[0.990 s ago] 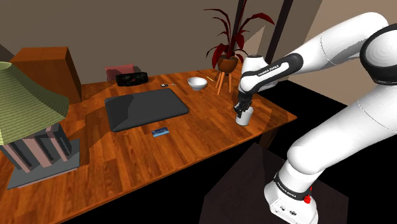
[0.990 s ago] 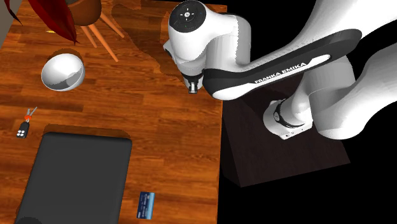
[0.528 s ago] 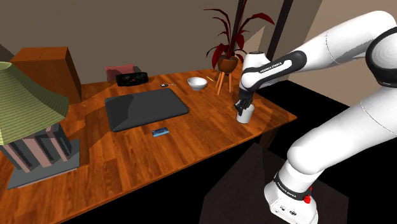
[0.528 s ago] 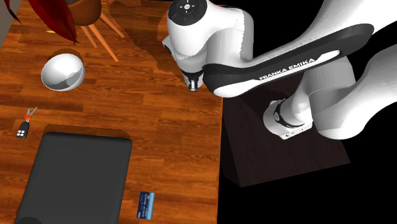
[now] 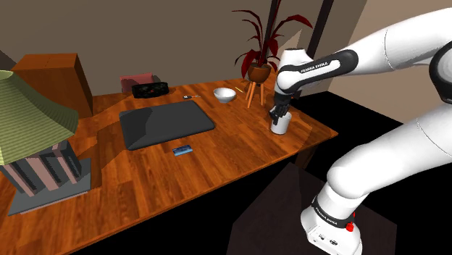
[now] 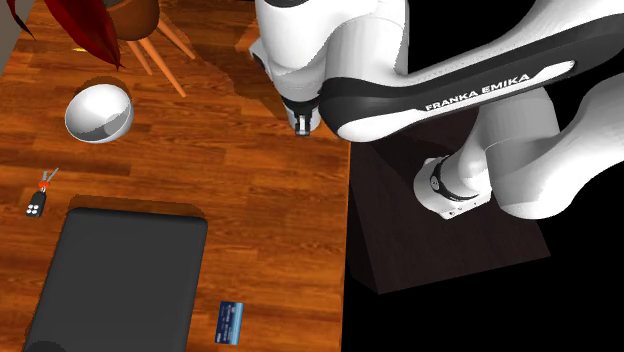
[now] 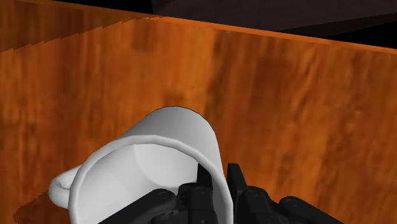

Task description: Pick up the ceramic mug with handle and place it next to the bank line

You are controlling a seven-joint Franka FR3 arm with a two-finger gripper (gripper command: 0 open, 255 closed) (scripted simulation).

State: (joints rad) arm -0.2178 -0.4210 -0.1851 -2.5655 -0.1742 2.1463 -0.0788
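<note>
White handled mug (image 5: 281, 127) near the table (image 5: 239, 148) edge, at 4 o'clock from the white bowl (image 5: 224, 94) in the shoulder view. Black fingers (image 7: 235, 181) clasp its wall, one inside, one outside.

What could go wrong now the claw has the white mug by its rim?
The claw grips the mug by one side of its wall, so it could swing or slip. It is near the table edge; a drop might go off it. Short of the edge, it could land on the bare wood.
</note>
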